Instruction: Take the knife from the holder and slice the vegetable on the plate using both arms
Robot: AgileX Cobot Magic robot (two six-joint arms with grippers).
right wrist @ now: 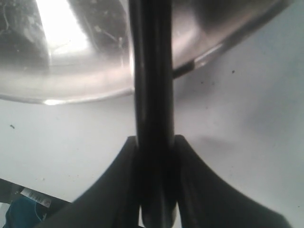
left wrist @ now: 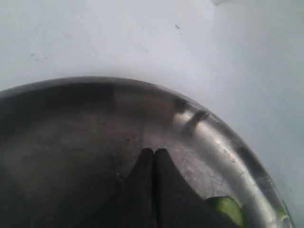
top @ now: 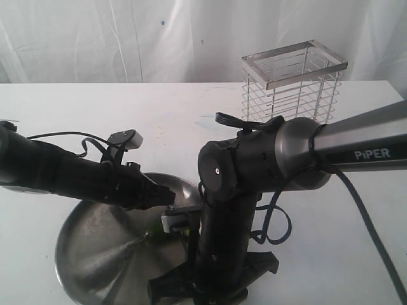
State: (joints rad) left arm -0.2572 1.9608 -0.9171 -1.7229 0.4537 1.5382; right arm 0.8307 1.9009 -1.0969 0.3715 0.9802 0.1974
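Both arms are black. The left arm [top: 63, 171], at the frame's left, is matte, with a thin black cable [top: 63, 133] arching to a small grey-faced block [top: 125, 138]. The right arm [top: 254, 165] has a grey metallic sleeve lettered "PiPER" [top: 371, 153], a pale round dot [top: 217, 170] on its joint housing, and a thicker dark cable [top: 347, 192].

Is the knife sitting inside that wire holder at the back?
No, the black knife is clamped between the right arm's fingers, reaching over the plate and its rim.
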